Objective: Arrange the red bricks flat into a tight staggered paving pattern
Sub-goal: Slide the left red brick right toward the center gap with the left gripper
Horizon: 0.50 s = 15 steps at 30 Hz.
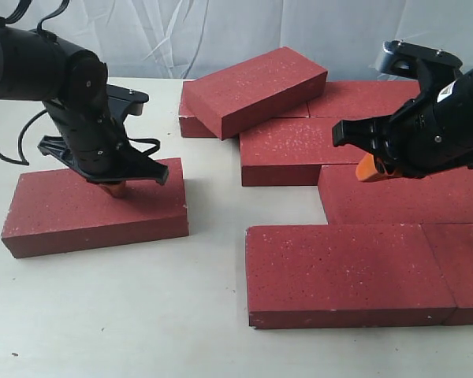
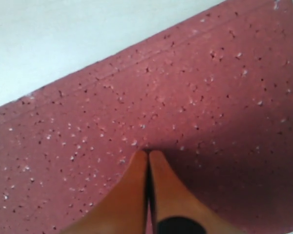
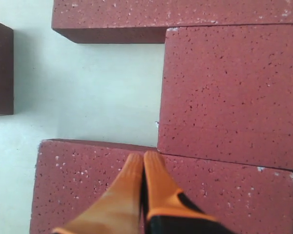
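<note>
On the pale table (image 1: 142, 315): red bricks (image 1: 343, 276), eight that I can count, all but one lying flat.
- One lone brick (image 1: 94, 209), flat at the left, well apart from the others.
- Seven grouped at the right in loose staggered rows, gaps showing between some.
- One of these, the tilted brick (image 1: 256, 88), lies askew on top of the back row.

Grippers, two:
- Left gripper (image 1: 114, 187): orange fingers (image 2: 132, 195) pressed together, tips resting on the lone brick's top face.
- Right gripper (image 1: 368, 168): fingers (image 3: 158, 180) likewise together, tips over a middle-row brick; not touching it.
</note>
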Each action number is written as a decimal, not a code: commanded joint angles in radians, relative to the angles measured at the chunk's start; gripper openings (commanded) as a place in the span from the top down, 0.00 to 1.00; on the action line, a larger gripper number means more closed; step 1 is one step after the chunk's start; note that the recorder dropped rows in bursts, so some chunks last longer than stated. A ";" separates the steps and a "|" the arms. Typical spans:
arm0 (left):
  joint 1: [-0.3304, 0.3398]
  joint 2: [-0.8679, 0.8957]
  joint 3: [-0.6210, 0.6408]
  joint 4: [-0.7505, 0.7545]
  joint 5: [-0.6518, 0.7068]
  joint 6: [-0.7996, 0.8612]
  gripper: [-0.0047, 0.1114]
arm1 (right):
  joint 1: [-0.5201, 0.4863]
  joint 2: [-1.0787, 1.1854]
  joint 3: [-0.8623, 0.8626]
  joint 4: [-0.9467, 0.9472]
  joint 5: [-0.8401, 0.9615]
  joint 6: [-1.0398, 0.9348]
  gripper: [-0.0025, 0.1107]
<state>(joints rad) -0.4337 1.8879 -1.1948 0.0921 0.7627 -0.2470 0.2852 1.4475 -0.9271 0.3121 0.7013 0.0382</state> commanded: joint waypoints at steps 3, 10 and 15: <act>-0.027 0.029 0.012 -0.092 -0.041 0.032 0.96 | -0.006 -0.008 -0.006 0.004 -0.002 -0.012 0.98; -0.087 0.029 0.012 -0.134 -0.079 0.101 0.96 | -0.006 -0.008 -0.006 0.005 -0.002 -0.015 0.98; -0.112 0.029 0.012 -0.136 -0.102 0.101 0.96 | -0.006 -0.008 -0.006 0.012 -0.002 -0.020 0.98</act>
<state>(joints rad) -0.5248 1.8941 -1.1948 0.0000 0.6639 -0.1482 0.2852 1.4475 -0.9271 0.3158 0.7013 0.0307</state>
